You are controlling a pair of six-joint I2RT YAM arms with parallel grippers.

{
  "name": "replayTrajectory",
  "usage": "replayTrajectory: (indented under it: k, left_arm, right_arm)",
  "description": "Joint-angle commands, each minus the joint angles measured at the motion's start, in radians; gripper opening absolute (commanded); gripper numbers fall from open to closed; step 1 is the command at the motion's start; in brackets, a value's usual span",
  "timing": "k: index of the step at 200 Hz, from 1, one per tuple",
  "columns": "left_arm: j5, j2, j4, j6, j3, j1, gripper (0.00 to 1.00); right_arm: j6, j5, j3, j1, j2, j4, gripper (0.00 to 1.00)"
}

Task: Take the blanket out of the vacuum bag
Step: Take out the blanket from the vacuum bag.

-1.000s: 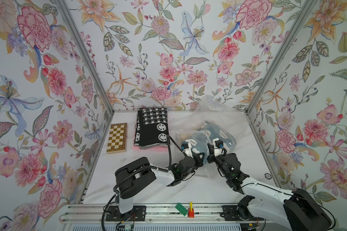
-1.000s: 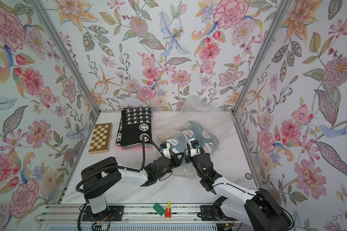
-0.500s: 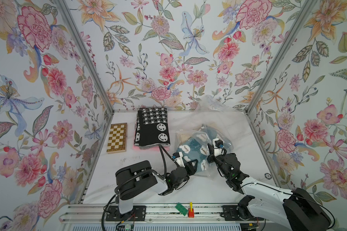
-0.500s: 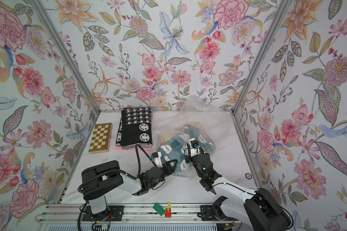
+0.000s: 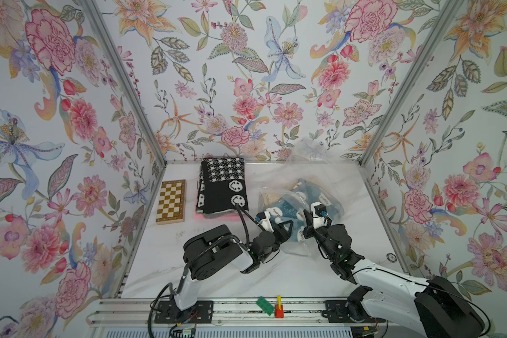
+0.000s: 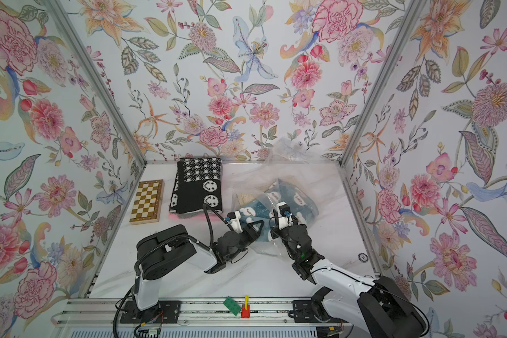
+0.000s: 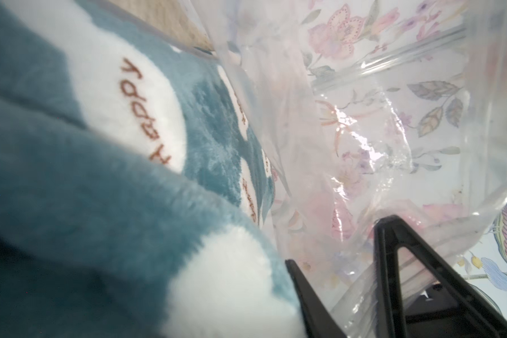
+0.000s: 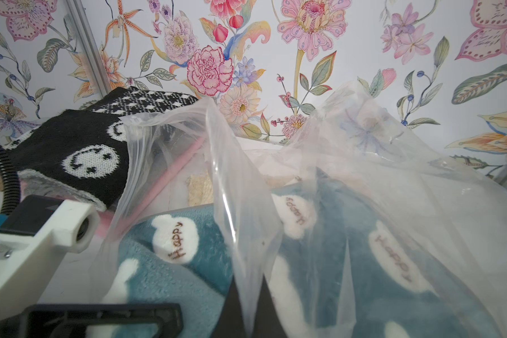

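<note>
On the right half of the counter (image 5: 217,281), the blanket (image 5: 276,211) lies blurred inside the vacuum bag (image 5: 315,165), its white clouds reading "Happy". My right fingers (image 5: 307,225) pinch bag film. My left fingers (image 5: 284,229) are spread, one tip against the fleece.

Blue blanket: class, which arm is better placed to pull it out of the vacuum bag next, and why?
Left, probably. The left gripper has open jaws right beside the blue blanket, at the open end of the vacuum bag. The right gripper is shut on the bag's film, so it is better used to anchor it.
</note>
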Motion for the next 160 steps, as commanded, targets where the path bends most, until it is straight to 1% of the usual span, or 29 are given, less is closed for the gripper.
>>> replayTrajectory:
  k: [1,6,10,16,22,30,32,44,53,77,93,107,122,160]
  left_arm:
    - [0.069,0.046,-0.038,0.007,0.062,0.002,0.40]
    - [0.074,0.056,-0.050,0.000,0.072,0.002,0.39]
    - [0.077,0.062,-0.055,-0.005,0.077,0.003,0.35]
    - [0.078,0.069,-0.059,-0.011,0.082,0.003,0.26]
    - [0.080,0.070,-0.064,-0.012,0.085,0.003,0.14]
    - [0.074,0.059,-0.075,-0.002,0.088,0.003,0.02]
    - [0.073,0.054,-0.080,0.004,0.089,0.003,0.00]
    - [0.076,0.014,-0.126,0.044,0.105,0.005,0.00]
    - [0.090,-0.023,-0.186,0.102,0.140,0.010,0.00]
    - [0.101,-0.120,-0.468,0.298,0.298,0.009,0.00]
    - [0.066,-0.173,-0.576,0.353,0.339,0.002,0.00]
    - [0.041,-0.224,-0.605,0.366,0.320,-0.008,0.00]
    - [0.004,-0.291,-0.633,0.359,0.269,-0.032,0.00]
    - [-0.082,-0.433,-0.636,0.254,0.038,-0.095,0.00]
  right_arm:
    - [-0.010,0.020,0.017,0.000,-0.022,-0.001,0.00]
    - [-0.010,0.020,0.018,0.000,-0.022,-0.001,0.00]
    - [-0.010,0.020,0.018,0.000,-0.022,-0.002,0.00]
    - [-0.010,0.020,0.018,0.000,-0.022,-0.003,0.00]
    - [-0.010,0.022,0.017,0.000,-0.022,-0.003,0.00]
    - [-0.011,0.025,0.018,-0.001,-0.022,-0.003,0.00]
    - [-0.011,0.025,0.018,-0.002,-0.022,-0.003,0.00]
    - [-0.007,0.027,0.019,-0.004,-0.021,-0.007,0.00]
    - [-0.002,0.031,0.026,-0.007,-0.016,-0.025,0.00]
    - [0.012,0.051,0.042,-0.015,-0.005,-0.058,0.00]
    - [0.015,0.059,0.047,-0.021,-0.004,-0.069,0.00]
    - [0.018,0.068,0.047,-0.023,-0.003,-0.073,0.00]
    - [0.023,0.073,0.045,-0.027,-0.002,-0.072,0.00]
    - [0.029,0.072,0.052,-0.033,0.014,-0.080,0.00]
